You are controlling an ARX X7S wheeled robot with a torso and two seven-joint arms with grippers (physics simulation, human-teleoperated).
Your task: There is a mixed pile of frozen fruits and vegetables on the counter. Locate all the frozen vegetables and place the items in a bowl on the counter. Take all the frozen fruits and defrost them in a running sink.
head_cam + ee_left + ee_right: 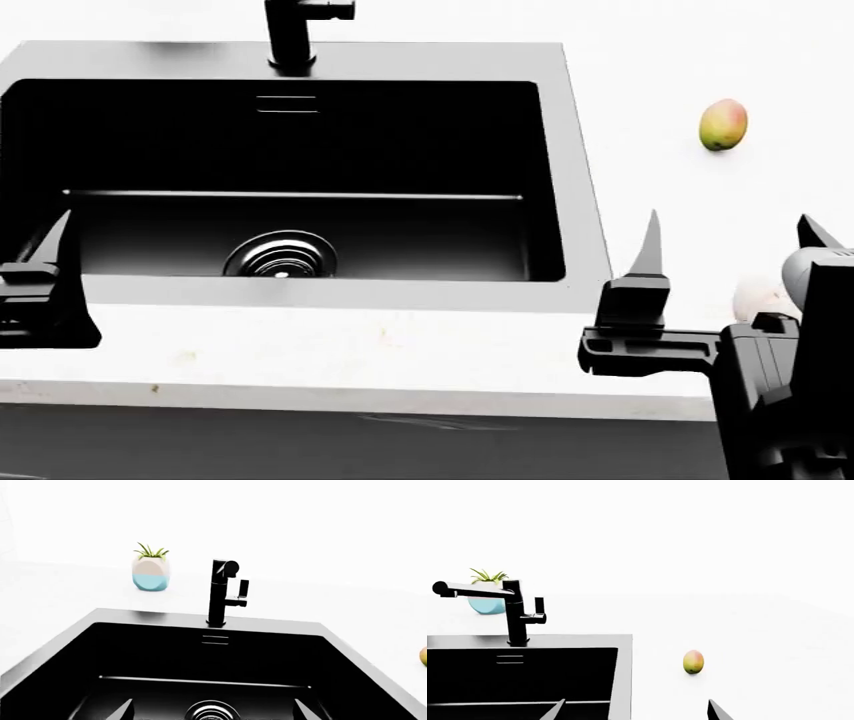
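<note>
A yellow-green mango with a red blush [722, 124] lies alone on the white counter, right of the black sink [567, 180]. It also shows as the mango [693, 661] in the right wrist view, beyond the fingertips. My right gripper [731, 240] hovers open and empty over the counter at the sink's right front corner. My left gripper [213, 711] is open and empty above the sink basin, facing the drain [211, 712]. The head view catches only one left finger [54, 240]. No water shows at the faucet [294, 30]. The bowl is out of view.
A pale round object [761, 295] lies on the counter, mostly hidden behind my right gripper. A small potted plant [151, 572] stands behind the sink, left of the faucet. The counter's front edge [400, 385] runs just below both grippers.
</note>
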